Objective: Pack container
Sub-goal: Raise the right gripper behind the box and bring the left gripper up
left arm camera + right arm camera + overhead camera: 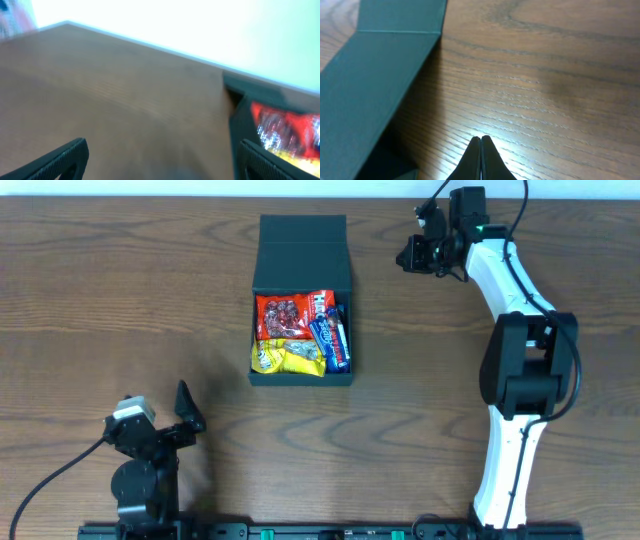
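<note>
At centre, container [300,378] judged stiff, light; lid flap [302,252] to be taken at edge. L gripper [160,162] spread, R gripper [480,150] pressed together.

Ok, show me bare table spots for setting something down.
Widest bare wood: left of the container, past the left pincer. A narrower strip lies between container and right arm. Wood in front of the container is free too. Crowded: inside the container, full of snack packets.

Matte cardboard container [301,242]; glossy plastic snack packets [296,313]; smooth, faintly sheened wood-grain table [120,300].
</note>
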Action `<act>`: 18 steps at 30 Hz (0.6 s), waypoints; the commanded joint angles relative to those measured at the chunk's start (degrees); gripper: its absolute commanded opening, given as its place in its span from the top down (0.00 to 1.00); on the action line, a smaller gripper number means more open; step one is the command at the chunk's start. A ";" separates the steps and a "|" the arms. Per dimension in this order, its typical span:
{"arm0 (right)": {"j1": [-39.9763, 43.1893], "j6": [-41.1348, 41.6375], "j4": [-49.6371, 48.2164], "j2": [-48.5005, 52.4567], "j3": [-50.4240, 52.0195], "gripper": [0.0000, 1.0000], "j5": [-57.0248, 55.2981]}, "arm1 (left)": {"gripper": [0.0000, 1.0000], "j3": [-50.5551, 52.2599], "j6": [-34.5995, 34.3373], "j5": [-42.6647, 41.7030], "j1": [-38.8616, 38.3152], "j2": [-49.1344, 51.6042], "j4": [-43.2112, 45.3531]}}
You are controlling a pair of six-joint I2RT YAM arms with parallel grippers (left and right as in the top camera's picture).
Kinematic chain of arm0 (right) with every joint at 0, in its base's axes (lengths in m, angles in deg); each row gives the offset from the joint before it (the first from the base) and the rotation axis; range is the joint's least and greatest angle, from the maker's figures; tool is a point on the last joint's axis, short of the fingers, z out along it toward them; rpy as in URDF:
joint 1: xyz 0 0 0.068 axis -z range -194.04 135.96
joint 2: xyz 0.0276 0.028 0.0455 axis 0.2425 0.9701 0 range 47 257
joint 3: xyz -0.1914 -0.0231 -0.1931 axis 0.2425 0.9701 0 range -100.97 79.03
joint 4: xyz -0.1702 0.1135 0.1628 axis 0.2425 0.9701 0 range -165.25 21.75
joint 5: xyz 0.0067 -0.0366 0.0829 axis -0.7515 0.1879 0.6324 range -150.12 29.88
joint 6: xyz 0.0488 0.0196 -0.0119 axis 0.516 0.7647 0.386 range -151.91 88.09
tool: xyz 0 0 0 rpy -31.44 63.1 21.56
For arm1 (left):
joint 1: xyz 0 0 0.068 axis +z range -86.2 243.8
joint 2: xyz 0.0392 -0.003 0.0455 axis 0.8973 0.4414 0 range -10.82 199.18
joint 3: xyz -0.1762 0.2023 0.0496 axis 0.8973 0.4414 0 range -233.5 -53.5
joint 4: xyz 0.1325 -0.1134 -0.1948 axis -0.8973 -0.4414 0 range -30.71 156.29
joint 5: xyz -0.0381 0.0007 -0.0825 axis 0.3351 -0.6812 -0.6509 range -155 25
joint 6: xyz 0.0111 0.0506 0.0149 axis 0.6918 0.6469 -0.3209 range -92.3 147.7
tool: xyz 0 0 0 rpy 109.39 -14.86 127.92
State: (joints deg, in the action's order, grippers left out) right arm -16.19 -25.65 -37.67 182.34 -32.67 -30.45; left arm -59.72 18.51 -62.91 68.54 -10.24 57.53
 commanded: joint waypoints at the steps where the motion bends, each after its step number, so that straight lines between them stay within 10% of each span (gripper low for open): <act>1: 1.55 -0.76 -0.48 -0.22 -0.59 0.99 2.75 | 0.05 0.00 0.17 2.82 0.13 -0.31 4.61; 11: 1.31 -0.79 -1.84 -0.22 -0.59 0.99 2.71 | 0.05 -0.02 -6.51 3.04 0.13 6.69 19.08; 18: 0.90 -0.57 -3.52 -0.22 -0.59 0.99 2.75 | 0.05 -16.65 3.15 -7.52 0.13 41.40 29.03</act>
State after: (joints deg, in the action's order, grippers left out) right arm -14.81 -25.65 -41.17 182.34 -32.67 -28.50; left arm -66.95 15.51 -64.75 68.54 21.34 86.63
